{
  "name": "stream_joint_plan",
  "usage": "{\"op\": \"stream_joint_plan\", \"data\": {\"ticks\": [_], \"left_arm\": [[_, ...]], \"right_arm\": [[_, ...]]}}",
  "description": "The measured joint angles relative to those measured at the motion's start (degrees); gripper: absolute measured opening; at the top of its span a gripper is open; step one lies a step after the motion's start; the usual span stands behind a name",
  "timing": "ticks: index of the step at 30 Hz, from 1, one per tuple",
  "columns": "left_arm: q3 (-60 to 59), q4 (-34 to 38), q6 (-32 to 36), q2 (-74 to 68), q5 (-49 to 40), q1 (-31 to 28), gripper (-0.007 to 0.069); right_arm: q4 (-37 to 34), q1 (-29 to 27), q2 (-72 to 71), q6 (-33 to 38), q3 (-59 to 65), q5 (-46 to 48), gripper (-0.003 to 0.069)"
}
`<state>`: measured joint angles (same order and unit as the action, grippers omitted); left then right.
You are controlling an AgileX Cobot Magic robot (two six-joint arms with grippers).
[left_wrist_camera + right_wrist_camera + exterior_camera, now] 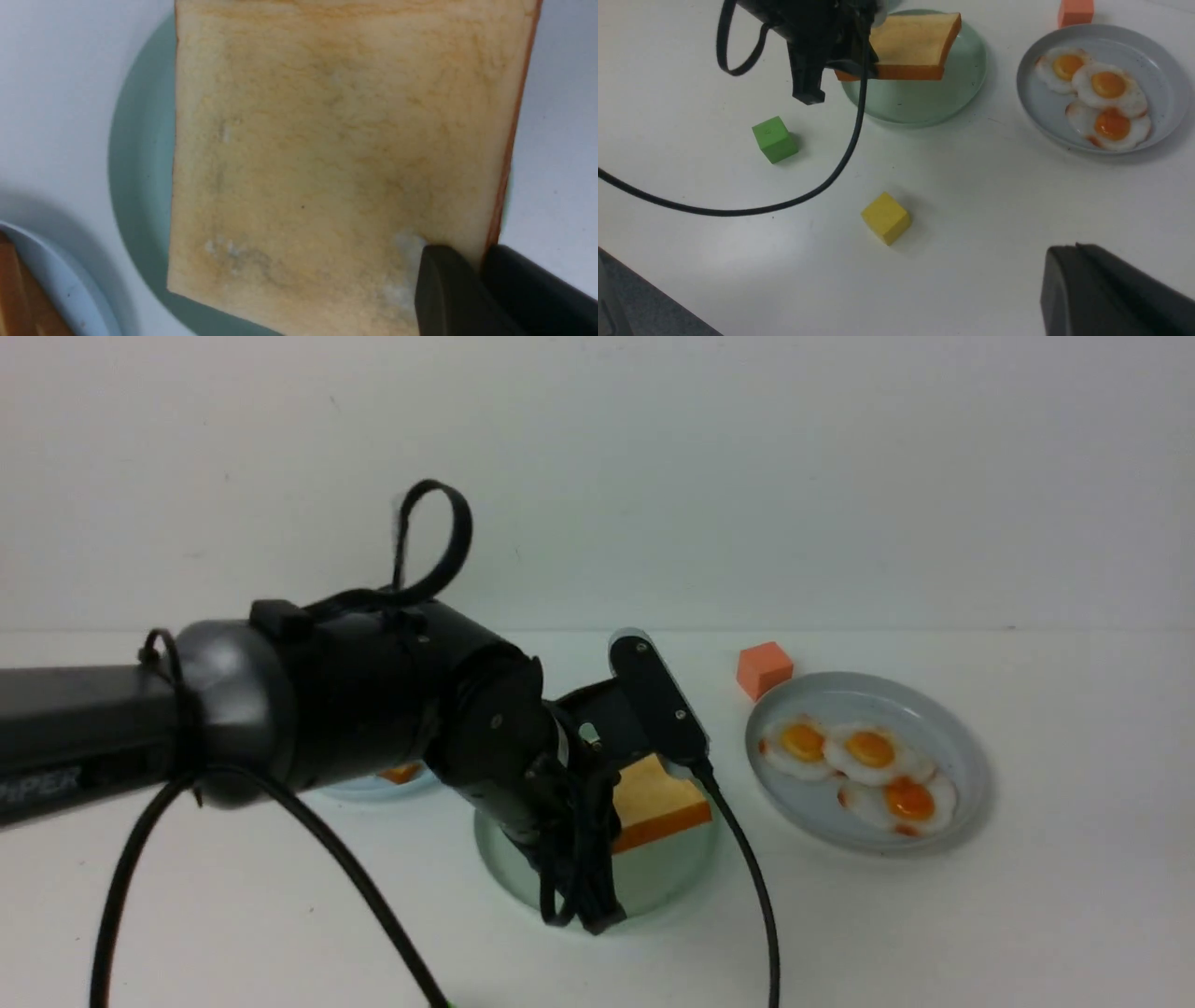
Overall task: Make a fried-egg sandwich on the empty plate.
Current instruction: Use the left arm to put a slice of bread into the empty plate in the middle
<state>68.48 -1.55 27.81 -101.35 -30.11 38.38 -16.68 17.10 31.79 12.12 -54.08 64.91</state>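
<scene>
My left gripper (pixel 481 254) is shut on the corner of a square golden toast slice (pixel 327 163) with an orange crust. The slice (pixel 653 803) hangs slightly tilted just over the empty plate (pixel 672 887), a round mint-green one (pixel 924 102) with nothing else on it. In the front view the left wrist hides the fingers. Three fried eggs (pixel 868 749) with orange yolks lie on a blue-grey plate (pixel 966 756) to the right. My right gripper (pixel 1078 247) is shut on nothing, above bare table nearer the front, away from both plates.
A second blue-grey plate (pixel 373 786) with a pile of toast (pixel 18 298) sits left of the mint plate, mostly behind the left arm. An orange cube (pixel 764 668) stands behind the egg plate. A green cube (pixel 774 139), a yellow cube (pixel 886 218) and a black cable (pixel 822 186) are in front.
</scene>
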Motion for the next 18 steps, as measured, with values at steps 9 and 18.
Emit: {"op": "stream_joint_plan", "data": {"ticks": [9,18], "left_arm": [[0.0,-2.4,0.0,-4.4,4.5,0.0,0.0072],[0.0,-8.0,0.0,-5.0,4.9,0.0,0.0213]], "right_arm": [[-0.2,0.0,0.0,0.0,0.0,0.0,0.0032],[-0.3,0.0,0.0,0.0,0.0,0.0,0.0039]]}}
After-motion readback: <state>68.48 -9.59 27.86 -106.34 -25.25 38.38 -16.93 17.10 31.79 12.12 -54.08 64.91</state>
